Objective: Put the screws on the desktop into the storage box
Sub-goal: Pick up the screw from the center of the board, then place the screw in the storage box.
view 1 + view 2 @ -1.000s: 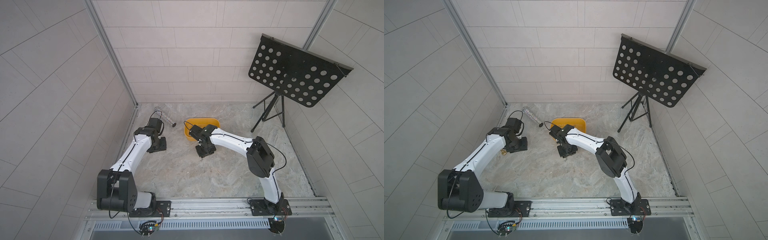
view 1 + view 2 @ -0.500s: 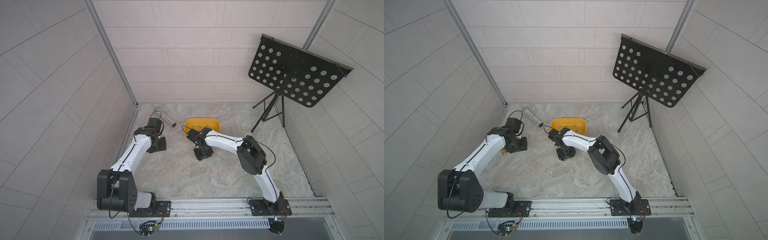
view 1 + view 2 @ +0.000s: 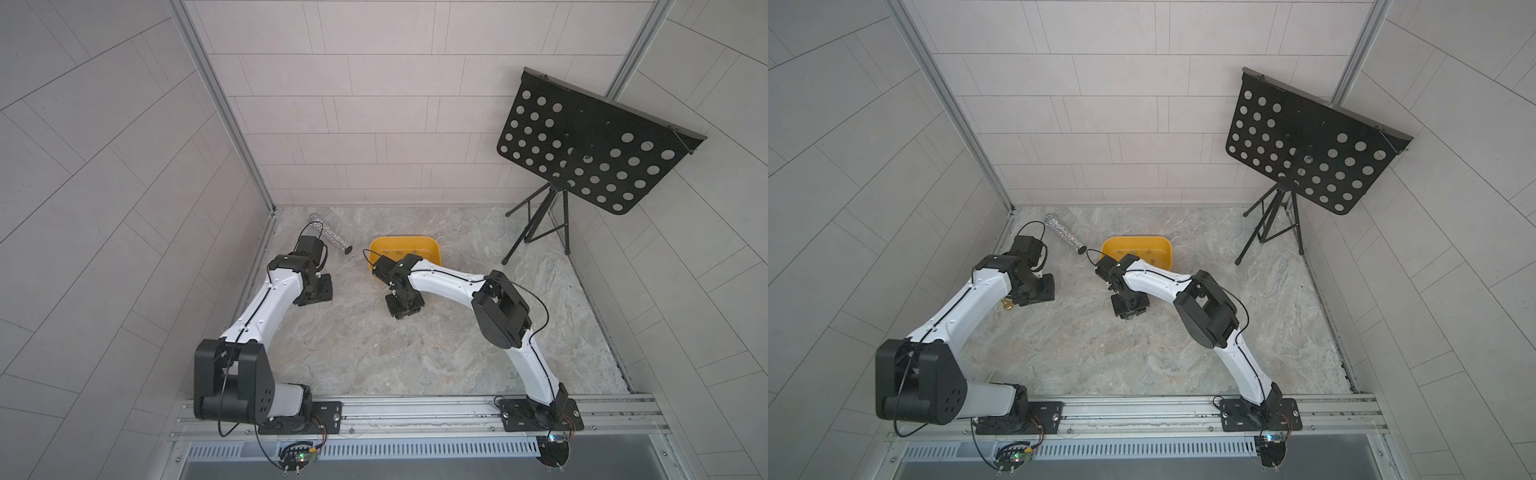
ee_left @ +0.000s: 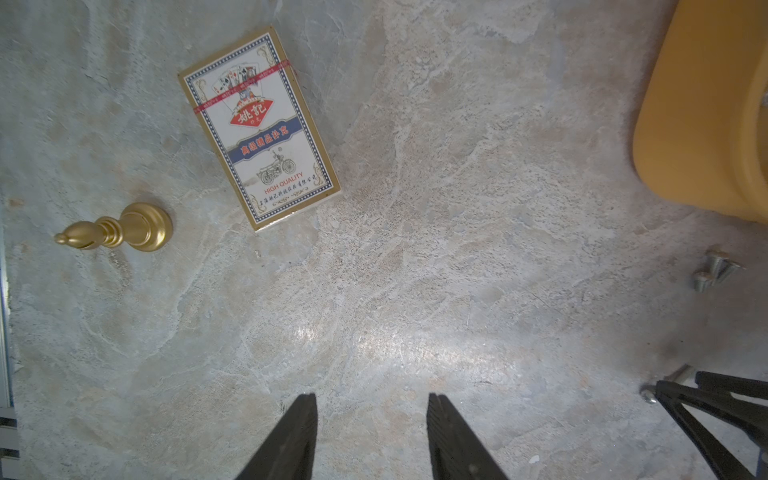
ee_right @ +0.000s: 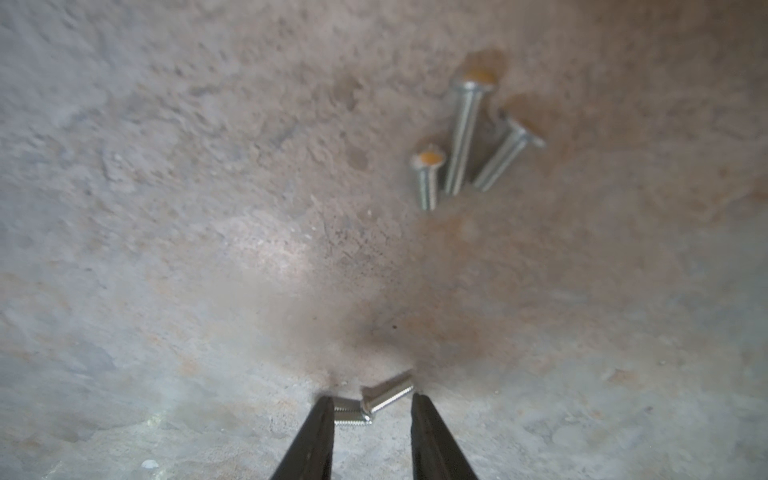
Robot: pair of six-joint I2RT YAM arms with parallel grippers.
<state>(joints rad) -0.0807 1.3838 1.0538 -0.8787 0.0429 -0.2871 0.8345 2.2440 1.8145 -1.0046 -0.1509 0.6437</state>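
Note:
Two screws (image 5: 374, 401) lie on the desktop (image 5: 208, 249) between my right gripper's (image 5: 372, 405) fingertips. The jaws stand narrowly apart, one finger (image 5: 322, 419) touching a screw. Three more screws (image 5: 461, 141) lie further ahead; the left wrist view shows these screws (image 4: 715, 270) near the yellow storage box (image 4: 706, 104). In both top views the right gripper (image 3: 405, 313) (image 3: 1128, 316) points down just in front of the storage box (image 3: 432, 251) (image 3: 1165, 251), which holds several screws (image 3: 1133, 251). My left gripper (image 4: 372, 399) (image 3: 318, 293) hovers open and empty to the left.
A playing-card box (image 4: 257, 129) and a brass bell-shaped piece (image 4: 120, 228) (image 3: 1007, 305) lie under the left arm. A glittery tube (image 3: 330, 234) (image 3: 1065, 237) lies at the back left. A black music stand (image 3: 590, 153) stands at the back right.
My right arm's elbow swung left and its gripper shifted slightly toward the front, down onto the desktop around the two screws. The left arm has not moved.

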